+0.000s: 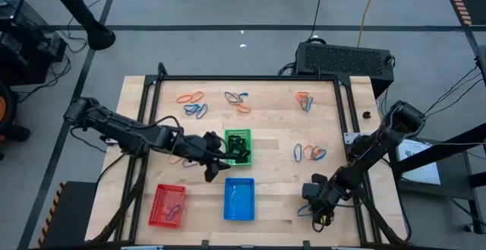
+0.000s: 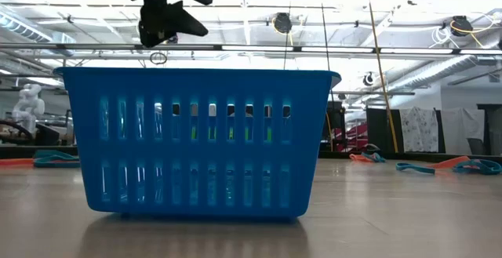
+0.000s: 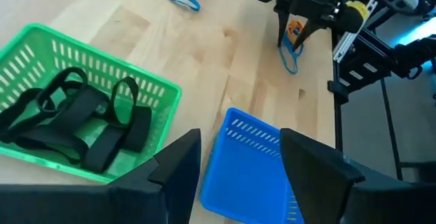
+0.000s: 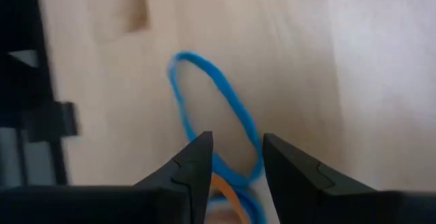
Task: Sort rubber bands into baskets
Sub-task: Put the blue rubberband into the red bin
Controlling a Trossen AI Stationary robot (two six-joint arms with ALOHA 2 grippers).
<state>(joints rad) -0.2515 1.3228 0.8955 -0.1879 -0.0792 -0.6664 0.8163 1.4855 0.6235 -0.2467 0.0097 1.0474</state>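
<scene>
From above, the left gripper (image 1: 216,166) is seen between the green basket (image 1: 238,147) and blue basket (image 1: 239,199); its jaws are spread, empty. In the right wrist view, the right gripper (image 4: 236,157) jaws are parted around a blue rubber band (image 4: 221,91) on the surface; an orange band (image 4: 228,190) is seen beside it, though a grip cannot be told.

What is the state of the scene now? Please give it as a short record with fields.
green basket: holds black bands
blue basket: near table edge, beside red basket
left gripper: open, empty, between green and blue baskets
right gripper: fingers around blue band and orange band, near right table edge
loose bands: scattered at far side
</scene>
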